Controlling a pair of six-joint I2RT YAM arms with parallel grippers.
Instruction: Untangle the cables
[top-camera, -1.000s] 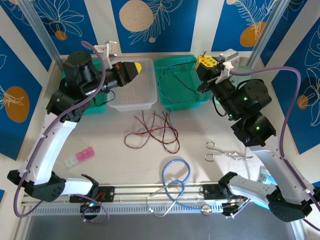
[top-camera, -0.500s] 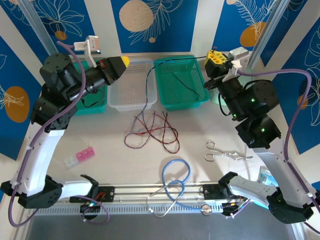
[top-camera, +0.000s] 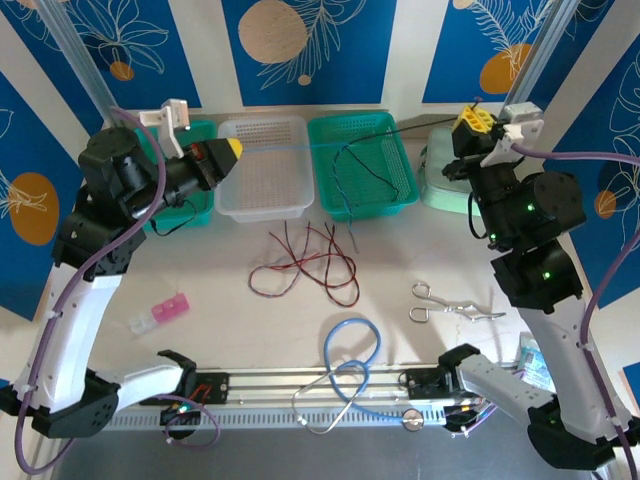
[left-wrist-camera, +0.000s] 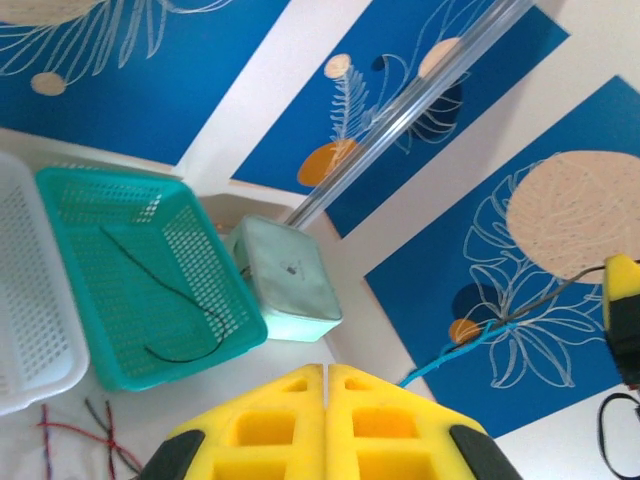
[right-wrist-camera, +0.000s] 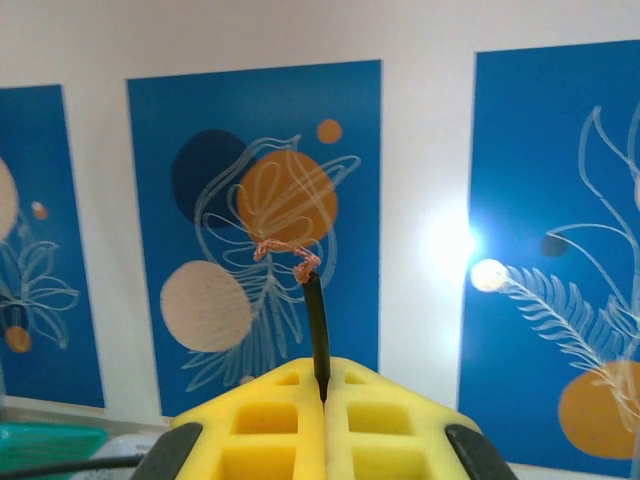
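Observation:
A tangle of thin red and black cables (top-camera: 305, 265) lies on the table in front of the baskets. My left gripper (top-camera: 230, 150) is raised at the far left, its yellow fingers (left-wrist-camera: 270, 430) pressed together, shut on a thin blue cable (left-wrist-camera: 470, 345) that runs right across the white basket (top-camera: 262, 195). My right gripper (top-camera: 470, 122) is high at the far right, shut on a black cable (right-wrist-camera: 316, 320) whose bare copper end sticks out past the fingertips. From it the black line (top-camera: 425, 124) runs left, sagging in a loop over the green basket (top-camera: 400, 200).
A pale green box (top-camera: 440, 175) stands under the right arm. Metal forceps (top-camera: 450, 305), a light-blue tube loop (top-camera: 350, 345) and a pink block (top-camera: 165, 310) lie on the near table. Another green basket (top-camera: 195, 215) sits behind the left arm.
The left gripper has drawn back to the left and the right gripper has moved right and up. The line between them has stretched, and its hanging loop has risen from the pile to the green basket.

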